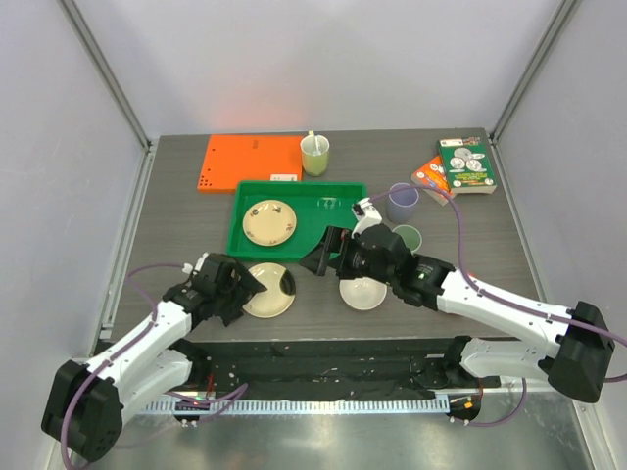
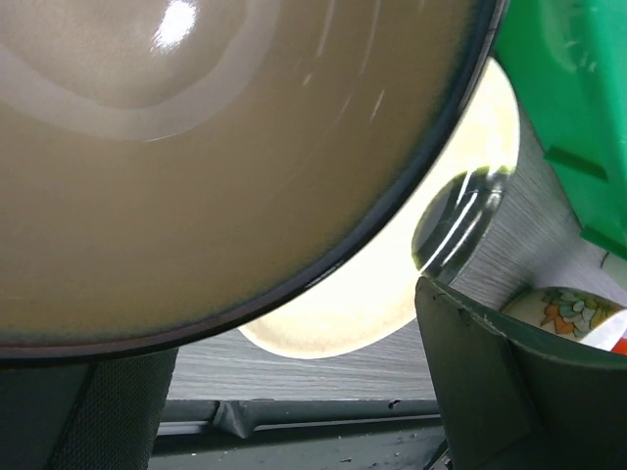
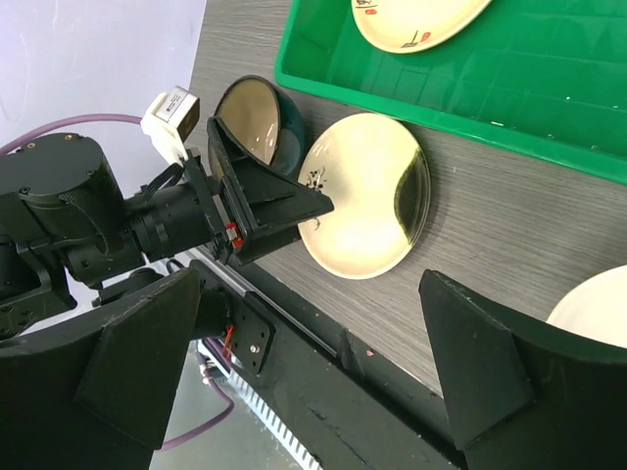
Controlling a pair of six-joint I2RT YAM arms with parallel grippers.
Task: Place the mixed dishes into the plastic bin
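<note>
Reaching for brown bowl (image 3: 250,116), left gripper (image 1: 260,282), near bin (image 1: 338,196) edge

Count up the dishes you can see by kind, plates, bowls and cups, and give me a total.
Plates: 2 - tray plate, table plate
Bowls: 2 - brown bowl, white bowl
Cups: 3 - lavender cup, sage-green cup, yellow-green cup
Total: 7

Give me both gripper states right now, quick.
Left gripper: open, holding nothing.
Right gripper: open, holding nothing.
</note>
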